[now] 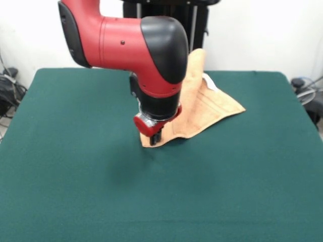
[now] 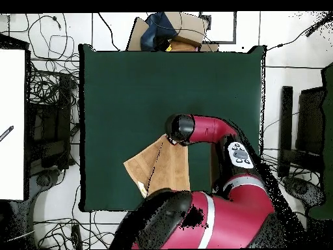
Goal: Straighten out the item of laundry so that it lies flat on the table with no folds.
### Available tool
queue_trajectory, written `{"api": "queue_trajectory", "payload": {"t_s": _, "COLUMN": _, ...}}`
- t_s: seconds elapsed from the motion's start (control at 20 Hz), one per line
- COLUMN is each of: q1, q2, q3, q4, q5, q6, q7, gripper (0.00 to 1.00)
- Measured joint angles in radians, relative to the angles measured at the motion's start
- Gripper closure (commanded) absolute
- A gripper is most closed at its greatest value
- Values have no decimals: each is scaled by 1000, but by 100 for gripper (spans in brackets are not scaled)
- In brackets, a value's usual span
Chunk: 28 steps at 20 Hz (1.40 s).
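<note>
Towel [image 1: 212,106] lies folded on the table [image 1: 75,191], lifted at the corner under the gripper [image 1: 155,137]. Whether the fingers pinch that corner cannot be told. Bare green cloth extends on the side of them away from the robot. Overhead view shows the towel [image 2: 159,170] reaching close to the table's [image 2: 130,84] robot-side edge.

Towel [image 1: 209,103]: soft cloth, matt, light orange-brown, with woven ribbed bands. Counter [image 1: 75,191]: dark green felt-like cloth, matt, even nap to all edges. Arm [image 1: 126,38]: smooth glossy red and black plastic shells. Hand [image 1: 155,135]: red and black, smooth.
</note>
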Motion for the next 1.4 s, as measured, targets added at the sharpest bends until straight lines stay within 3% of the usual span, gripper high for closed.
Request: {"api": "queue_trajectory", "payload": {"t_s": 1.4, "q1": -70, "q2": 1, "q3": 67, "q4": -61, "q5": -129, "q6": 47, "q7": 0, "gripper": 100}}
